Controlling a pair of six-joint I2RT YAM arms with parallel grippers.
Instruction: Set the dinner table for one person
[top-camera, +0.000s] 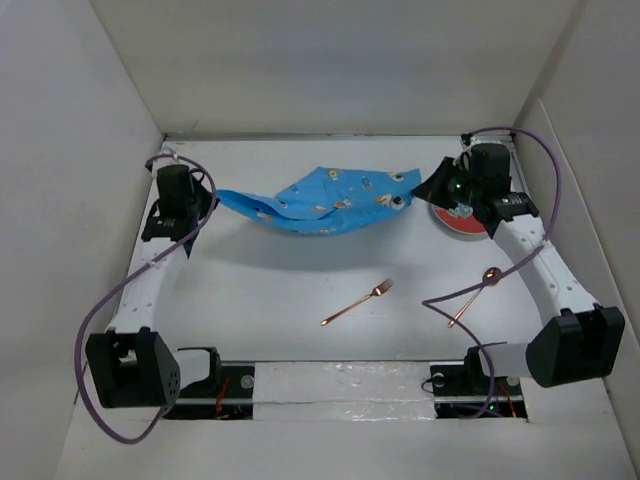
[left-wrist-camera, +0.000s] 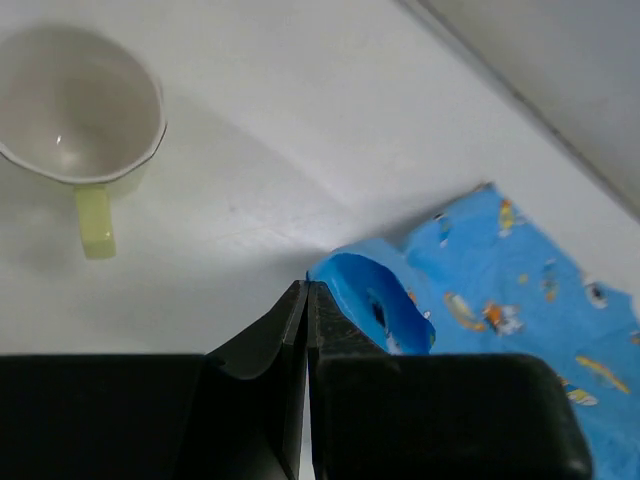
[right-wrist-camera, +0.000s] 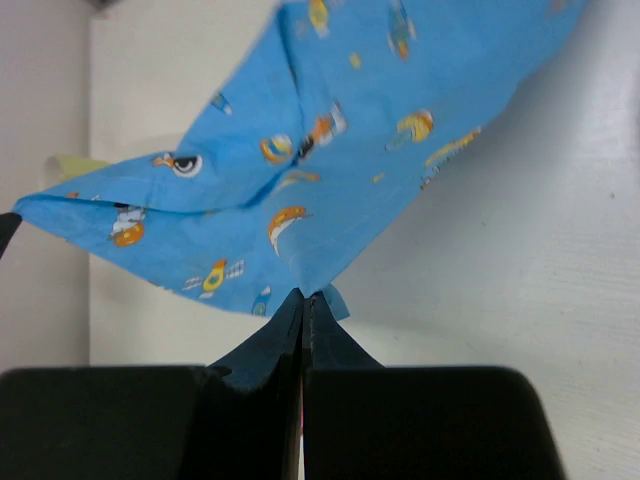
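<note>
A blue cartoon-printed cloth mat (top-camera: 320, 203) hangs stretched between my two grippers above the far part of the white dinner table (top-camera: 300, 290). My left gripper (top-camera: 203, 205) is shut on its left corner (left-wrist-camera: 365, 295). My right gripper (top-camera: 432, 185) is shut on its right corner (right-wrist-camera: 320, 285). A copper fork (top-camera: 357, 302) lies mid-table. A copper spoon (top-camera: 474, 295) lies to its right. A red plate (top-camera: 462, 222) lies under my right arm, partly hidden. A white cup with a pale green handle (left-wrist-camera: 80, 110) stands on the table in the left wrist view; it is hidden in the top view.
White walls (top-camera: 330, 70) enclose the table at the back and sides. Purple cables (top-camera: 120, 300) loop beside both arms; the right one crosses near the spoon. The arm bases (top-camera: 340, 385) sit at the near edge.
</note>
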